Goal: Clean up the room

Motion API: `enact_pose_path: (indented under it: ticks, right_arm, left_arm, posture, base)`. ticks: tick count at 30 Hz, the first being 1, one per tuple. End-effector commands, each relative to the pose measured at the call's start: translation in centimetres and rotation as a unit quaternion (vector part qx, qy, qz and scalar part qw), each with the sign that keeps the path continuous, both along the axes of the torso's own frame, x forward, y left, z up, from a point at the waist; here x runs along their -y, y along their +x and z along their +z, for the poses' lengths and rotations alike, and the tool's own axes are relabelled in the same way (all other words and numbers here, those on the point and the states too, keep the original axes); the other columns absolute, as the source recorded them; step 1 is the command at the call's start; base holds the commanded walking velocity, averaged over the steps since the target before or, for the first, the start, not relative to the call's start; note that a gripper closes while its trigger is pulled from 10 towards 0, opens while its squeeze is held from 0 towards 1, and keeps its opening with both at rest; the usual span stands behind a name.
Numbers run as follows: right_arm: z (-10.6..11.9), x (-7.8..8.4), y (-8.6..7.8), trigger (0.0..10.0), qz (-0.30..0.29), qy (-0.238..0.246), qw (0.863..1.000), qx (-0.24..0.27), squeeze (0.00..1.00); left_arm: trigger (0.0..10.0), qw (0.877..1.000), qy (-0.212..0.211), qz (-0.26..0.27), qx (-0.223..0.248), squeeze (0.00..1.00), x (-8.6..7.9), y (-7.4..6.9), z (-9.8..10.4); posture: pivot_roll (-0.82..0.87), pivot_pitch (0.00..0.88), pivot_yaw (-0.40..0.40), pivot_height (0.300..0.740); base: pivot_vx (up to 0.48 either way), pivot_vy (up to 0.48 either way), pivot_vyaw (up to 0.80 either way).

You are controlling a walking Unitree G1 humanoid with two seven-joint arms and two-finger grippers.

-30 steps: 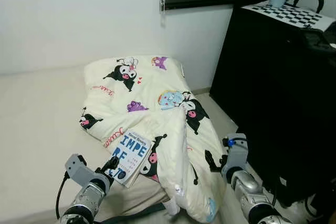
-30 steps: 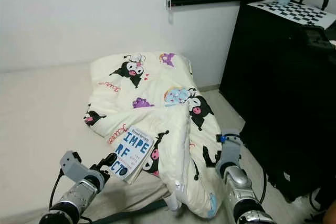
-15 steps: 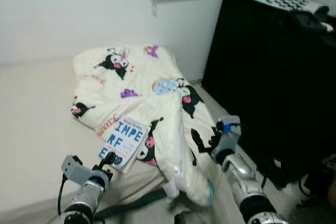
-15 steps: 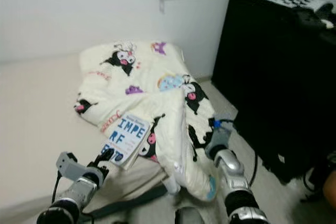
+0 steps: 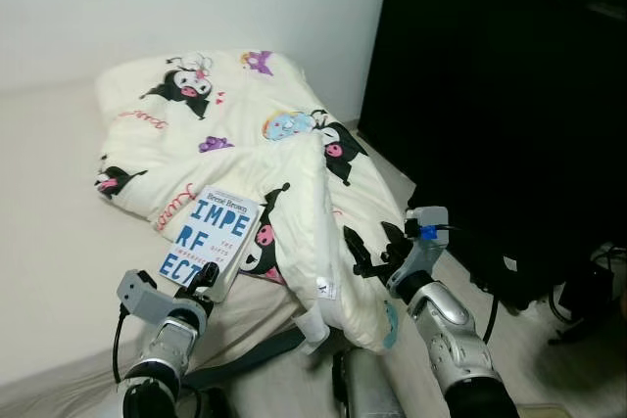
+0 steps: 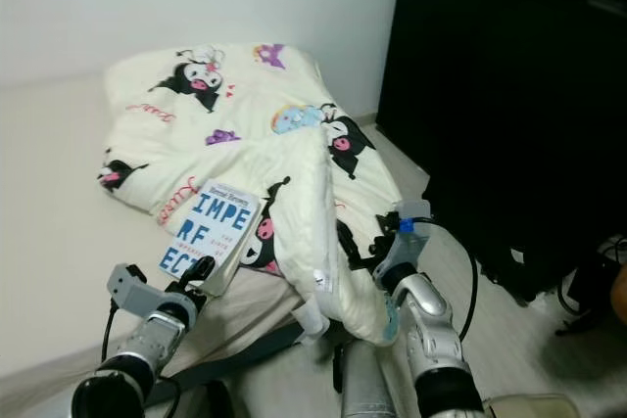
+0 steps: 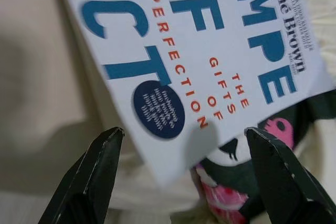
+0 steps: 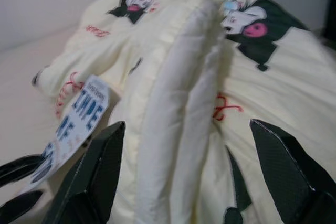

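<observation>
White book (image 5: 207,238) lies on the cream blanket (image 5: 279,159) near the bed's (image 5: 49,232) front edge. Left gripper (image 7: 184,179) and right gripper (image 8: 184,177) both have fingers spread apart, holding nothing.

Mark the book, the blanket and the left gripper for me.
book (image 5: 208,239), left eye view, middle of its white cover.
blanket (image 5: 250,110), left eye view, upper cream part.
left gripper (image 7: 184,177), left wrist view, between its open fingertips.

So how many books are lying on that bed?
1. The white book lies on the cartoon-print comforter, just ahead of the left gripper. Others could be hidden under the comforter's folds.
</observation>
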State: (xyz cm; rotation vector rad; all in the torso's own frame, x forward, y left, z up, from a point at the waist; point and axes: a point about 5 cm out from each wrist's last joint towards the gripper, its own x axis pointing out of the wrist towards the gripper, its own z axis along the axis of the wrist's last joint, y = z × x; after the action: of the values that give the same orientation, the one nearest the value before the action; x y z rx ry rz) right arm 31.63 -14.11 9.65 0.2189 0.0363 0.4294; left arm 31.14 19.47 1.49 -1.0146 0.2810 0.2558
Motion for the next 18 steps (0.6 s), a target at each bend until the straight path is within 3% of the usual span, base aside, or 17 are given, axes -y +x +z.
enact_pose_path:
  ticks: [1,7,18]
  right_arm:
    - [0.3,-0.5,-0.4,10.0,0.018,0.010,1.000,-0.001,0.00]
    - [0.5,-1.1,-1.0,10.0,0.014,0.004,1.000,-0.001,0.00]
    - [0.7,-0.6,-2.3,10.0,0.012,0.004,1.000,-0.015,0.00]
  left_arm:
    - [10.0,1.000,0.006,0.013,-0.009,0.00,-0.6,-0.1,-0.1]
    - [10.0,0.999,0.018,0.047,-0.015,0.00,-2.3,-0.3,0.1]
    - [10.0,0.993,0.031,0.107,-0.034,0.00,-4.5,-1.1,-0.1]
  posture:
    - [-0.36,0.158,-0.009,0.555]
    - [-0.38,0.186,-0.013,0.530]
    - [-0.38,0.219,-0.021,0.505]
  base:
    - [0.000,0.000,0.00]
    - [0.000,0.000,0.00]
    - [0.000,0.000,0.00]
